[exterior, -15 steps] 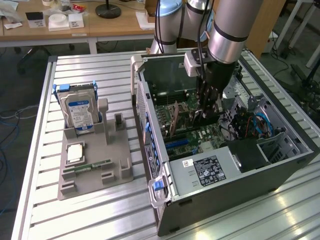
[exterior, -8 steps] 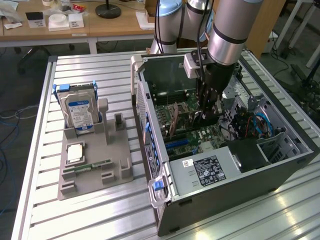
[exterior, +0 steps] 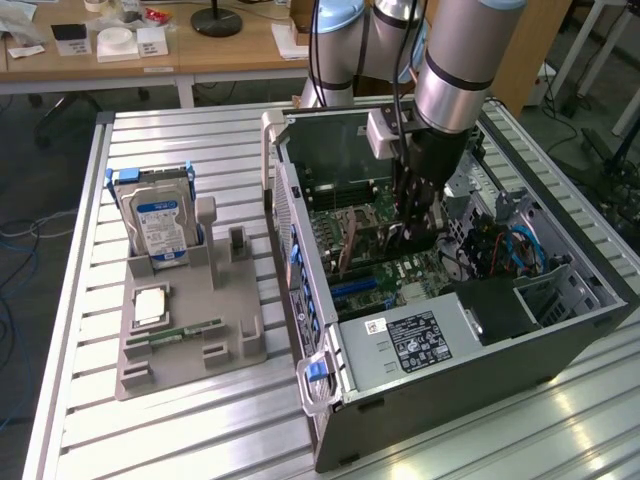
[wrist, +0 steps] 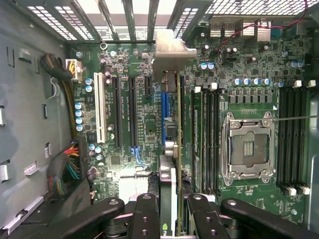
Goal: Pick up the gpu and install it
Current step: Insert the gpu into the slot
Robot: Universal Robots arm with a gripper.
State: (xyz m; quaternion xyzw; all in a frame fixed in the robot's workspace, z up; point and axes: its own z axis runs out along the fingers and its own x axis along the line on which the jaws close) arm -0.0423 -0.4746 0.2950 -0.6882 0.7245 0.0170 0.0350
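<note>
1. Exterior view, the room: wooden desks [exterior: 200, 55] run along the far side and carry white boxes and a black lamp base [exterior: 217, 20]. The floor is dark, and blue cables [exterior: 12, 240] lie on it at the exterior view's left.
2. The surface: a ribbed aluminium table [exterior: 200, 430] bears a grey holder [exterior: 235, 345] on the exterior view's left. An open computer case [exterior: 450, 395] lies on its side just beside the holder, on the right.
3. On the holder, a hard drive [exterior: 160, 225] with a blue label stands upright at the far end. A CPU chip [exterior: 152, 305] lies flat nearer, and a green RAM stick [exterior: 185, 330] lies nearer still.
4. The arm reaches down into the case. The gripper [exterior: 415, 232] sits low over the motherboard [exterior: 400, 275] and pinches the gpu [exterior: 346, 250], whose brownish board stands on edge and slightly tilted.
5. Wrist view: the black fingers [wrist: 144, 214] press on both faces of the gpu, which shows edge-on. Its metal bracket [wrist: 172, 50] points toward the vented rear wall [wrist: 124, 12].
6. The card stands over the board just beside a blue slot [wrist: 164, 117], between the black expansion slots and the memory slots [wrist: 207, 139]. Whether it is seated cannot be told.
7. A metal-framed CPU socket [wrist: 247, 144] lies beyond the memory slots. A coloured cable bundle [wrist: 70, 167] runs by the grey case wall.
</note>
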